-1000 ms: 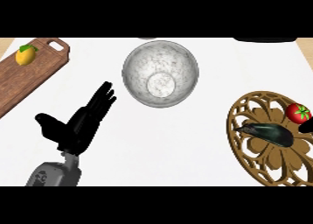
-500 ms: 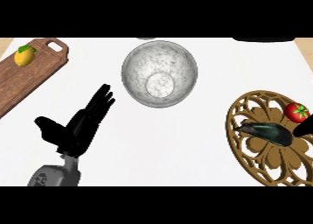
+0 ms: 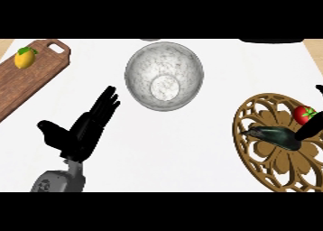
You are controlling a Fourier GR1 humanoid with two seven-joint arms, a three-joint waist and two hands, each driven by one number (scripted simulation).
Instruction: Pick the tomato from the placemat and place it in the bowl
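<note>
The right robot hand (image 3: 319, 118) entered at the right edge with its dark fingers spread, holding nothing, just beside the small red tomato (image 3: 305, 114) on the brown openwork round placemat (image 3: 270, 149). The left robot hand (image 3: 81, 131) rested open, fingers straight, over the white surface (image 3: 191, 149), below the speckled grey metal bowl (image 3: 165, 76).

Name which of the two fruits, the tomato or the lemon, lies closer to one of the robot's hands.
The tomato on the round brown placemat: the right hand is right beside it. The lemon sits far off on the wooden board.
</note>
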